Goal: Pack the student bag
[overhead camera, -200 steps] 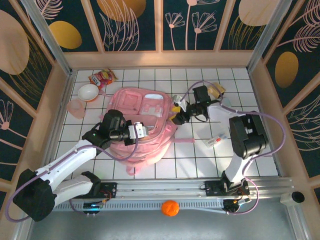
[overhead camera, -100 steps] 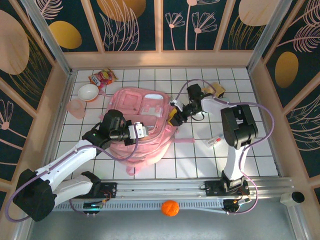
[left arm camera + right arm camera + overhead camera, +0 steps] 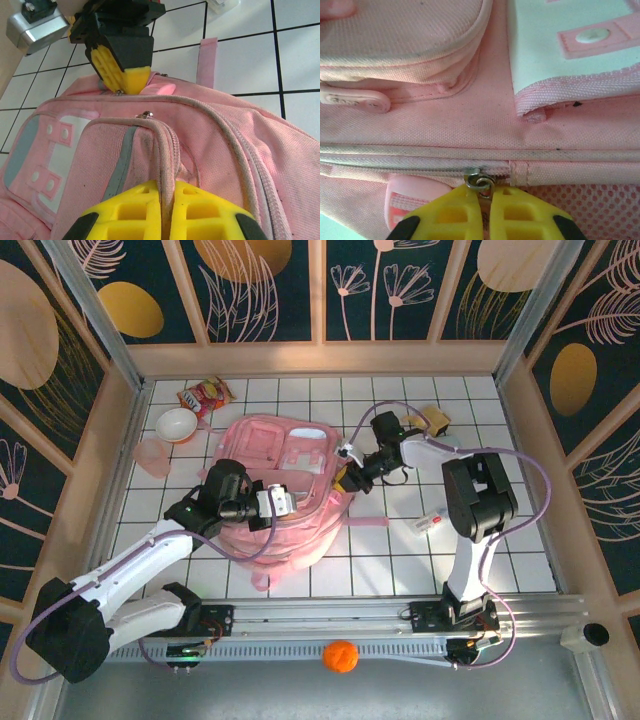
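The student bag [image 3: 290, 455], a large light-pink backpack, lies flat in the middle of the tiled table. My left gripper [image 3: 278, 502] rests on its near half, shut on a raised piped seam [image 3: 162, 145] of the bag [image 3: 225, 150]; its yellow fingers pinch the ridge between them. My right gripper [image 3: 345, 478] is at the bag's right edge, shut on a small metal zipper pull [image 3: 481, 181] at the end of a closed zipper on the bag [image 3: 420, 50]. The left wrist view also catches the right gripper [image 3: 125, 75] at that far edge.
A white bowl [image 3: 177, 424], a pink cup [image 3: 152, 455] and a snack packet [image 3: 205, 394] sit at the back left. A tan item [image 3: 435, 420] lies back right, a small white packet [image 3: 432, 523] right of the bag. An orange ball [image 3: 341, 655] rests beyond the front rail.
The right gripper moved left to the bag's right edge and closed on the zipper pull. The left arm and bag have not moved.
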Robot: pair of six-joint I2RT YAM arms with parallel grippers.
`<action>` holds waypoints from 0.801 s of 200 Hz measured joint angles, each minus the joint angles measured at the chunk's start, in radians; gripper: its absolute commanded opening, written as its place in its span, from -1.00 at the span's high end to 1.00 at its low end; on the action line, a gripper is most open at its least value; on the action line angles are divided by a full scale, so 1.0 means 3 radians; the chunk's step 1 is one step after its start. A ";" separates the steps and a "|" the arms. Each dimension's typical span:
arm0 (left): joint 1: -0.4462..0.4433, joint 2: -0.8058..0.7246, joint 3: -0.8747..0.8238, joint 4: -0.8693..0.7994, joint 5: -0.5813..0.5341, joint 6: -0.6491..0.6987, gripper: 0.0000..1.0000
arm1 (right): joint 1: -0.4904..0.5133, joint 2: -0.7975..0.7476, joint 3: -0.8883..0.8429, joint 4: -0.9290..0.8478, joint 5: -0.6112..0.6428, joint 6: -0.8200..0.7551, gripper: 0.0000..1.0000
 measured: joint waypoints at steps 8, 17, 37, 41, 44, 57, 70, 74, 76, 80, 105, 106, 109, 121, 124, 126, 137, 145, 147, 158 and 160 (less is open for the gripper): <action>0.0000 0.0000 0.0000 0.0000 -0.0023 -0.0003 1.00 | 0.0000 -0.0034 -0.0005 0.0008 0.0001 0.0000 1.00; -0.0001 0.0003 0.0000 0.0006 -0.0057 -0.0014 1.00 | 0.0000 -0.0081 -0.0019 0.0013 -0.0004 0.0015 1.00; -0.0003 0.0034 0.0000 0.0043 -0.0148 -0.0052 1.00 | 0.0013 -0.0225 -0.0081 0.0078 0.0032 0.0076 1.00; -0.0004 0.0043 0.0000 0.0051 -0.0160 -0.0066 1.00 | 0.0017 -0.0252 -0.0093 0.0092 0.0050 0.0084 1.00; -0.0004 0.0050 0.0000 0.0058 -0.0167 -0.0071 1.00 | 0.0020 -0.0275 -0.0103 0.0102 0.0069 0.0093 1.00; -0.0008 0.0070 0.0000 0.0100 -0.0211 -0.0114 1.00 | 0.0045 -0.0365 -0.0146 0.0141 0.0141 0.0134 1.00; -0.0011 0.0080 0.0000 0.0132 -0.0252 -0.0159 1.00 | 0.0080 -0.0437 -0.0187 0.0179 0.0223 0.0174 1.00; -0.0013 0.0080 0.0000 0.0142 -0.0264 -0.0177 1.00 | 0.0092 -0.0455 -0.0200 0.0189 0.0242 0.0192 1.00; -0.0013 0.0083 0.0000 0.0150 -0.0271 -0.0179 1.00 | 0.0097 -0.0465 -0.0206 0.0191 0.0247 0.0197 1.00; -0.0014 0.0085 0.0000 0.0165 -0.0290 -0.0203 1.00 | 0.0114 -0.0488 -0.0223 0.0195 0.0262 0.0226 1.00; -0.0017 0.0112 0.0003 0.0267 -0.0421 -0.0402 1.00 | 0.0277 -0.0609 -0.0287 0.0210 0.0369 0.0370 1.00; -0.0017 0.0112 0.0003 0.0271 -0.0426 -0.0411 1.00 | 0.0290 -0.0617 -0.0289 0.0211 0.0381 0.0388 1.00; -0.0017 0.0114 0.0003 0.0284 -0.0443 -0.0440 1.00 | 0.0306 -0.0624 -0.0291 0.0216 0.0398 0.0404 1.00; -0.0017 0.0120 0.0003 0.0346 -0.0520 -0.0566 1.00 | 0.0385 -0.0666 -0.0291 0.0240 0.0482 0.0528 1.00; -0.0017 0.0120 0.0003 0.0356 -0.0540 -0.0596 1.00 | 0.0399 -0.0676 -0.0291 0.0253 0.0498 0.0547 1.00; -0.0017 0.0120 0.0003 0.0367 -0.0559 -0.0622 1.00 | 0.0408 -0.0684 -0.0291 0.0254 0.0511 0.0581 1.00; -0.0028 0.0121 0.0003 0.0404 -0.0641 -0.0716 1.00 | 0.0439 -0.0729 -0.0296 0.0289 0.0539 0.0697 1.00; -0.0048 0.0123 0.0003 0.0441 -0.0708 -0.0787 1.00 | 0.0462 -0.0773 -0.0317 0.0331 0.0557 0.0781 1.00; -0.0055 0.0125 0.0003 0.0453 -0.0732 -0.0809 1.00 | 0.0469 -0.0787 -0.0327 0.0348 0.0562 0.0804 1.00; -0.0095 0.0140 0.0003 0.0507 -0.0823 -0.0902 1.00 | 0.0506 -0.0868 -0.0390 0.0421 0.0577 0.0909 1.00; -0.0106 0.0148 0.0003 0.0525 -0.0846 -0.0928 1.00 | 0.0519 -0.0886 -0.0407 0.0434 0.0577 0.0946 1.00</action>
